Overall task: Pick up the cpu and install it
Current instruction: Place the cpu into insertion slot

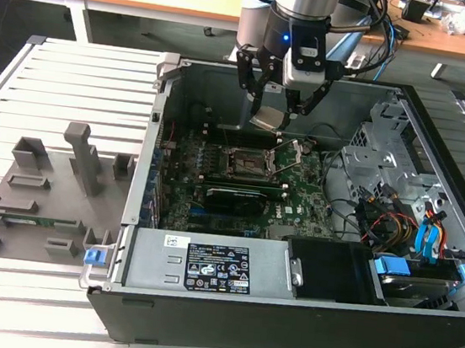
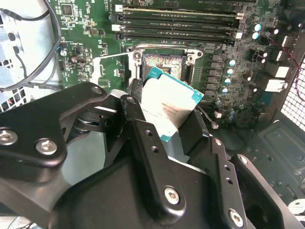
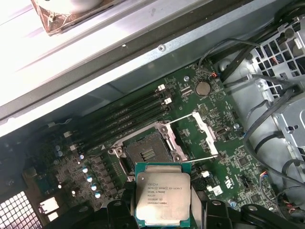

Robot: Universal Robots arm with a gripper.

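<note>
My gripper (image 1: 271, 111) hangs inside the open computer case (image 1: 156, 241), shut on the cpu (image 1: 267, 120). The cpu is a flat square chip with a pale metal top and a teal edge, held tilted between the black fingers (image 2: 136, 117). In both wrist views the cpu (image 3: 162, 198) (image 2: 167, 105) is above and slightly short of the motherboard's socket (image 3: 145, 152) (image 2: 164, 64). The socket is bare, with its contact field exposed, and its metal load plate (image 3: 202, 129) is swung open to one side. In the exterior view the socket (image 1: 248, 163) lies below and just in front of the gripper.
Memory slots (image 3: 124, 119) run beside the socket. A black expansion card (image 1: 242, 199) sits in front of it. A drive cage (image 1: 392, 151) and loose cables (image 1: 380, 218) are at the exterior view's right. A grey holder tray (image 1: 43, 193) lies outside the case on the slatted table.
</note>
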